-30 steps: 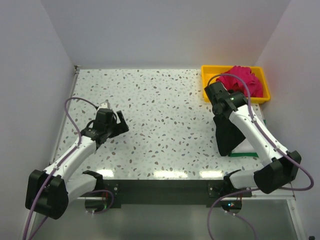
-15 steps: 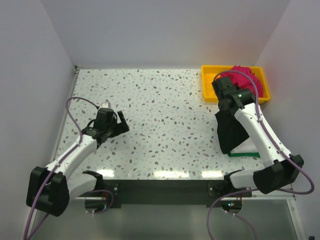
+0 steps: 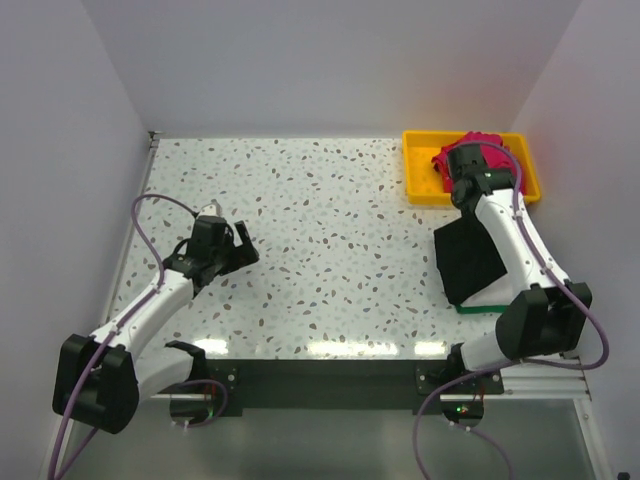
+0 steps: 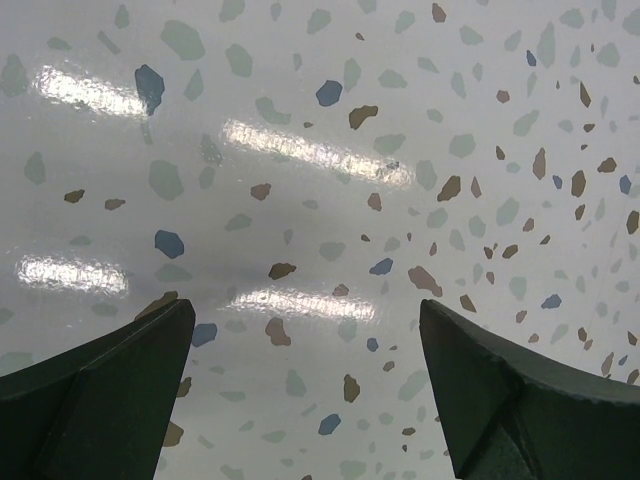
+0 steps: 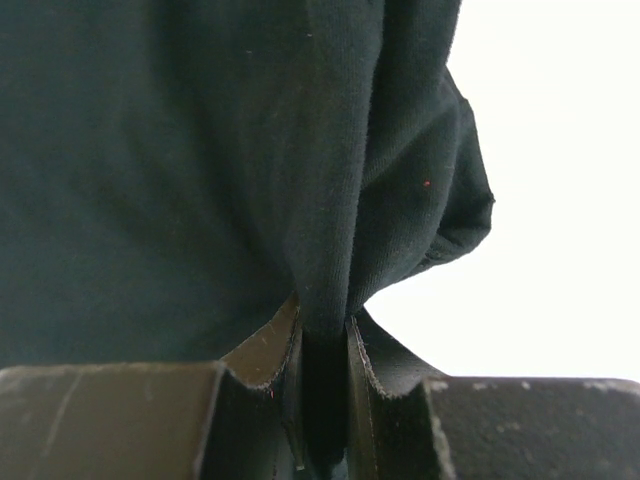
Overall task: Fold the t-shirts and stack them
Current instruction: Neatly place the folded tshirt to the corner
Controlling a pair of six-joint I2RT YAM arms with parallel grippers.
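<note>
Cloth of the large black soft t-shirt [image 5: 200, 150] is pinched in a narrow fold between the two fingers of the right gripper [image 5: 322, 328], which are clamped on it. From that grip the shirt hangs down as a dark sheet over a white, green-edged folded shirt [image 3: 482, 310] at the table's near right edge. The right arm [image 3: 510, 235] reaches far forward, its wrist over the yellow plastic tray [image 3: 418, 170], just beside the crumpled magenta shirt [image 3: 447, 158] lying in it. The left gripper [image 3: 240, 246] hovers above the speckled white table [image 3: 330, 220], fingers wide apart, gripping nothing.
</note>
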